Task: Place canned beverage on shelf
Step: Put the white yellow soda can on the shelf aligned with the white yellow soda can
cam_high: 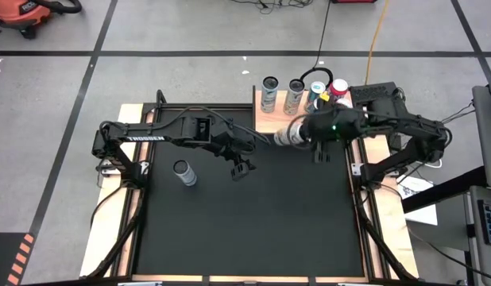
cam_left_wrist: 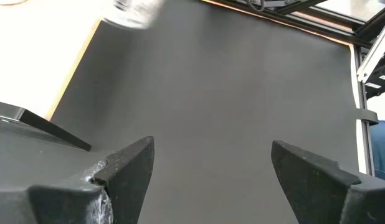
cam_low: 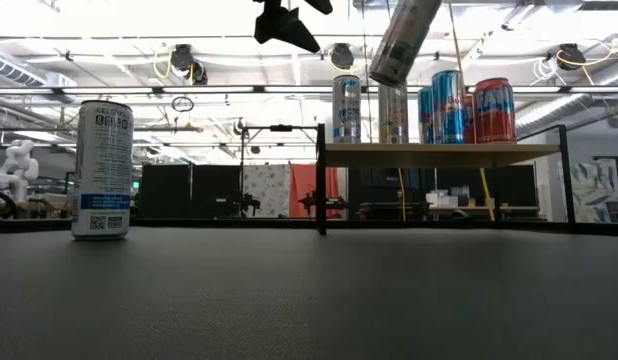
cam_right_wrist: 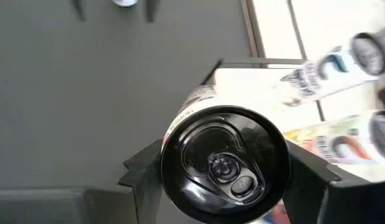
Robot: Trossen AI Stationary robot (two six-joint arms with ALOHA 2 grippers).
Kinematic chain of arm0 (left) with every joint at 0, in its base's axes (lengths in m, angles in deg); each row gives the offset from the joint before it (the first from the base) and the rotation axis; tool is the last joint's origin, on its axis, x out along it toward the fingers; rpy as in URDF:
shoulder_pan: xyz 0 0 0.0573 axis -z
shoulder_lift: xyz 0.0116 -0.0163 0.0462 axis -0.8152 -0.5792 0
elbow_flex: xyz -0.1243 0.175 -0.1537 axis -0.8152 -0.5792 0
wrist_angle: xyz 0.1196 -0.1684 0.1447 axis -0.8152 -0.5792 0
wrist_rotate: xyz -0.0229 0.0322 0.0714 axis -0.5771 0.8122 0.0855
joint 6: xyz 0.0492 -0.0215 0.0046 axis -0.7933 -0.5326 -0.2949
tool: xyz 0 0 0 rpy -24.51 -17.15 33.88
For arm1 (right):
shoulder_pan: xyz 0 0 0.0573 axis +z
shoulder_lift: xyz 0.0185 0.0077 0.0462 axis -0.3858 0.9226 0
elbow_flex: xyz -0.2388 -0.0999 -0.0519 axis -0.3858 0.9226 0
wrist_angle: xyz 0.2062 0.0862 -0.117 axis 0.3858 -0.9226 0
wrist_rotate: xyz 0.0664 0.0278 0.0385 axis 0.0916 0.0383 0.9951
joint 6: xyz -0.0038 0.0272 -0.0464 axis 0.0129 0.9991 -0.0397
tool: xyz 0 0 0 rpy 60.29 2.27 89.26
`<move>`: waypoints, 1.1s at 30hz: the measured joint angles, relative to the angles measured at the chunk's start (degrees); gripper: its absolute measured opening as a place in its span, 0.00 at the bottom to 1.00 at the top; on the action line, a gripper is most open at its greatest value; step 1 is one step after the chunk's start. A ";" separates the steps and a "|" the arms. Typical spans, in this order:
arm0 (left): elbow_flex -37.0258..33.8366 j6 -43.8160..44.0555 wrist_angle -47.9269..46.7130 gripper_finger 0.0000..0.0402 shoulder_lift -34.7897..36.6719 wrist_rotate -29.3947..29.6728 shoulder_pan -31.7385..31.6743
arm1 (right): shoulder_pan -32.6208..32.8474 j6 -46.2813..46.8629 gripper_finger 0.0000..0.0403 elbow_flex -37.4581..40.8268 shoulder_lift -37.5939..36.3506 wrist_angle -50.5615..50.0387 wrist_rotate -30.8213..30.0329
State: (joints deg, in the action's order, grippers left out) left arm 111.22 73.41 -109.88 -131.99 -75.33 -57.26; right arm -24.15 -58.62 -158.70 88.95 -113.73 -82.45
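On the big black rubbery tabletop mat (cam_high: 253, 214), a tall white and blue beverage can (cam_low: 101, 170) stands alone on the left side. The left gripper (cam_high: 242, 168) hangs over the middle of the mat, jaws spread wide with nothing between them. The right gripper (cam_high: 319, 148) is pinching a slim silver beverage can (cam_high: 290, 133), tilted, wedged right between its 2 fingers (cam_right_wrist: 142, 174), just by the light wooden shelf (cam_low: 439, 153). Several more upright cans (cam_low: 439, 108) stand on that shelf.
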 joint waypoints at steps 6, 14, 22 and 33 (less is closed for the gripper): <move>0.00 0.00 -0.07 0.80 0.00 0.00 -0.01 | -5.81 -5.41 0.56 -1.18 0.64 0.09 -0.47; 0.00 0.01 -0.02 0.80 0.00 0.00 -0.02 | -14.31 -10.45 0.56 -1.63 4.14 1.20 4.49; 0.00 0.01 -0.09 0.80 0.00 0.02 0.00 | -20.12 -13.39 0.56 -8.84 9.18 -3.77 10.93; 0.00 -0.26 -0.09 0.80 0.00 0.34 0.00 | -26.13 -13.53 0.56 -14.29 12.98 -9.09 20.53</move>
State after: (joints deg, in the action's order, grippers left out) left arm 111.22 73.14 -109.97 -131.99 -74.98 -57.26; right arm -50.28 -72.15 -172.99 101.94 -122.82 -61.92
